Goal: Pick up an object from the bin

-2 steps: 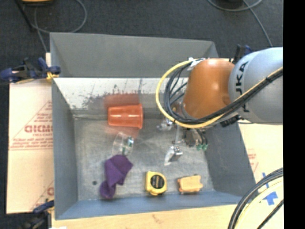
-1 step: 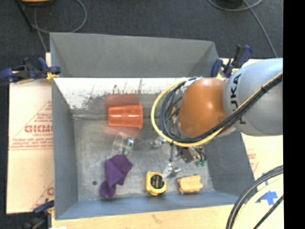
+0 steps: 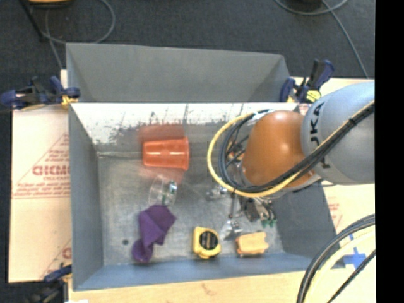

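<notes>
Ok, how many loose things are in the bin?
5: orange cup at the back wall, clear cup mid-floor, purple cloth, yellow tape measure and tan block along the front. The arm may hide more.

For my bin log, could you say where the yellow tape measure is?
In the camera view, the yellow tape measure lies by the bin's bottom wall, between the purple cloth to its left and the tan block.

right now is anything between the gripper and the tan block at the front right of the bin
Nothing visible does. The gripper is right by the upper left corner of the tan block. The yellow tape measure lies to the view's left of both, apart from the block.
</notes>
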Robot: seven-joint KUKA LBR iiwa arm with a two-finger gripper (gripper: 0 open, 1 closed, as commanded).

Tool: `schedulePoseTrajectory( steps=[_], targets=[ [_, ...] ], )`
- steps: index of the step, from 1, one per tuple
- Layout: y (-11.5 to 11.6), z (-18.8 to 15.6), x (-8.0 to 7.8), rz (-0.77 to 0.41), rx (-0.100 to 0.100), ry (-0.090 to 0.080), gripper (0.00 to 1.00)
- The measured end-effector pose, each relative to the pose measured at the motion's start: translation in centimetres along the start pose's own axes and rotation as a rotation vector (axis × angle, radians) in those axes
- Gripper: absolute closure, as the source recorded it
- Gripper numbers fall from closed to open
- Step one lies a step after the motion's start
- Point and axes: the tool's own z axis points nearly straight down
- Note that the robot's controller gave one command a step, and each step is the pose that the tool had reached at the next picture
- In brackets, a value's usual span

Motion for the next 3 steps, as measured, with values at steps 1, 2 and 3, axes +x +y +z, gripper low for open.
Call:
schedulePoseTrajectory(
  steps=[1, 2, 3],
  targets=[
    [1.8, 2.9, 1.0, -0.309, 0.003, 0.0, 0.0],
    [3.6, 4.4, 1.0, -0.41, 0.008, -0.006, 0.0],
    [6.4, 4.4, 0.5, -0.979, 0.006, 0.027, 1.0]
  ],
)
